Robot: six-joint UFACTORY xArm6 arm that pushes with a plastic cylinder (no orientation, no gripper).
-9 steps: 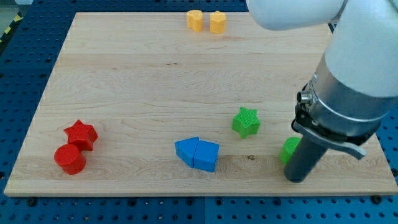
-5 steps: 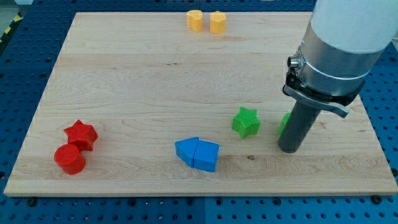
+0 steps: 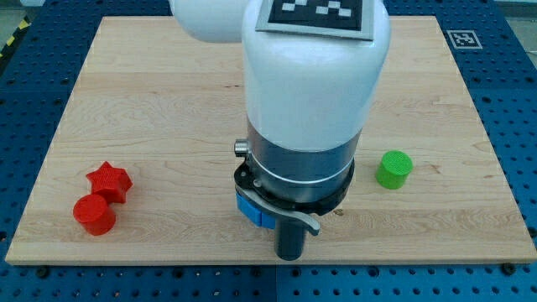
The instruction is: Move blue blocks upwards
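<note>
a: camera view, go. where's my tip (image 3: 290,256)?
b: near the view's bottom edge of the wooden board (image 3: 168,101), just below the blue blocks (image 3: 252,211). rod comes straight down out of the big white and grey arm body (image 3: 306,101).
a: blue blocks, how much shows?
b: only a sliver, peeking out at the view's left of the rod under the arm's collar. shape can't be made out, the rest is hidden. can't tell if the tip touches them, looks just beside.
a: hand state?
b: no hand, no jaws, just a bare rod. nothing to open or close, it holds nothing, only pushes.
a: other stuff?
b: green cylinder (image 3: 393,169) at the view's right, well apart. red star (image 3: 109,180) and red cylinder (image 3: 94,214) touching each other at the view's left. arm hides much of the board's middle and top.
a: handling guess?
b: small hard plastic, light, stiff, probably slides easy on the smooth wood. two pieces side by side may split or spin if hit off-centre.
a: where to press?
b: no gripping. judge contact on the bottom faces, near the middle of the pair, then push toward the view's top. tip seems too far to the view's right for that, step barely started.
</note>
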